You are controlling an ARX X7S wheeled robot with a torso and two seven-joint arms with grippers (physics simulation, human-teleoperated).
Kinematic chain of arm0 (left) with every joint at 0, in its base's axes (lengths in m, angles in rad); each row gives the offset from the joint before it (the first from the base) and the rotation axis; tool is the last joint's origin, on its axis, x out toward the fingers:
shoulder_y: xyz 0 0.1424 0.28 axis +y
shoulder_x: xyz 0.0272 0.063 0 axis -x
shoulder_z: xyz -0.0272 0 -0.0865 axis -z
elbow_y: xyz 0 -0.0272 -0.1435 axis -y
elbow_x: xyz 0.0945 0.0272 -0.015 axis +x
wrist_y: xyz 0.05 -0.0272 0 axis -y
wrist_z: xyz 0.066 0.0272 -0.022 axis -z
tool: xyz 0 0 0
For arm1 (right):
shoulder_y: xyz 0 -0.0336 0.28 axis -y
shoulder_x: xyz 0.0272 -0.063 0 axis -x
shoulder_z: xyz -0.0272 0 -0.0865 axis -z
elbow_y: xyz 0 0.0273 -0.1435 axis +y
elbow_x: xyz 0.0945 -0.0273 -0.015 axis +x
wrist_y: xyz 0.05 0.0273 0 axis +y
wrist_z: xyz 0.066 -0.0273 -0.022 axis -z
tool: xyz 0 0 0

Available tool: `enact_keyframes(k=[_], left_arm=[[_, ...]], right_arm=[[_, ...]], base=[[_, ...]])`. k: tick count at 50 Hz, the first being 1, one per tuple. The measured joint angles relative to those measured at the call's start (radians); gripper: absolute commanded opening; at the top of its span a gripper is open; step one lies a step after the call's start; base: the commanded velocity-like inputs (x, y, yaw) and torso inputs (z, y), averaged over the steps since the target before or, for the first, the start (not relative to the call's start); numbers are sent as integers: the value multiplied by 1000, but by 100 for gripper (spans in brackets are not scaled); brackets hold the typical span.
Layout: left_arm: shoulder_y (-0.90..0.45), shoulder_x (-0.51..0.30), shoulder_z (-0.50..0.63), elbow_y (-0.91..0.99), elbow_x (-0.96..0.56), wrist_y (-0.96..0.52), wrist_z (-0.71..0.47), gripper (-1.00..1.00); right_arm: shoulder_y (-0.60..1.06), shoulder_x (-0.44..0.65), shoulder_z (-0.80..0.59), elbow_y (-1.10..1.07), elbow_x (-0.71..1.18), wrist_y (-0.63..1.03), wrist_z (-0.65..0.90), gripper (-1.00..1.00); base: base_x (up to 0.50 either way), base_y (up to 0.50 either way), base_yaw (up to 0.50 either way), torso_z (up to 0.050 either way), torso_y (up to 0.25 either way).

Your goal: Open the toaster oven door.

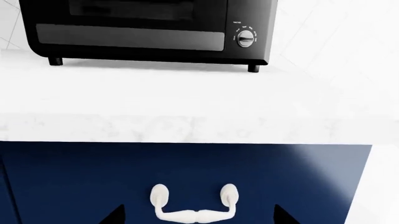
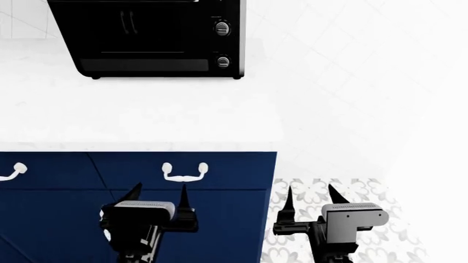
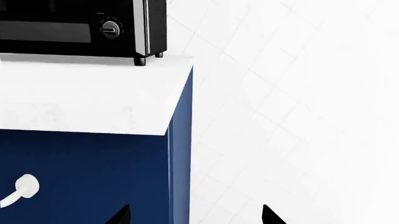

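The toaster oven (image 2: 150, 35) sits at the back of the white marble desk (image 2: 146, 118), well apart from both arms, and nothing about the task looks started. Its door (image 2: 131, 33) appears shut: in the head view the dark glass front lies flush with the body, and the left wrist view shows the lower front panel closed against the frame with no gap. The handle bar is not clearly visible in any view, since the top of the oven is cut off. Two of the knobs (image 2: 222, 28) show down the oven's right side in the head view; a third, if present, is out of frame.

Both arms hang low in front of the navy cabinet (image 2: 139, 175), below the desk's edge. The left gripper (image 2: 157, 196) has its fingers (image 2: 183, 197) spread apart and holds nothing; it sits just under the white drawer handle (image 2: 184, 171) without touching it. The right gripper (image 2: 310, 197) is likewise spread and empty, off past the cabinet's right corner over the patterned floor tiles (image 2: 321, 189). In each wrist view only the dark tips of the fingers show at the frame's edge, wide apart.

As I judge it, the whole job remains: an arm has to rise above the desk, reach across to the oven's front, find the handle along the door's edge, take hold and swing the door open.
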Motion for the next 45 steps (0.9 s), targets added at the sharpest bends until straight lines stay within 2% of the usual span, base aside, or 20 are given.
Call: enact_keyframes(k=[13, 30, 35, 45], left_arm=[[-151, -62, -22, 150, -61, -236, -16, 100], [-464, -135, -57, 221, -151, -558, -18, 100], [-514, -150, -58, 224, -159, -602, -21, 100], [-557, -165, -58, 240, -171, -652, -27, 100]], right_arm=[[138, 58, -11, -112, 13, 185, -8, 100], [402, 102, -21, -157, 43, 414, -40, 100], [451, 106, -20, -155, 55, 451, -46, 100], [494, 109, -14, -158, 74, 492, -48, 100]], base=[[0, 0, 0, 50, 0], [0, 0, 0, 50, 0], [0, -35, 0, 0, 0], [0, -325, 0, 0, 0]])
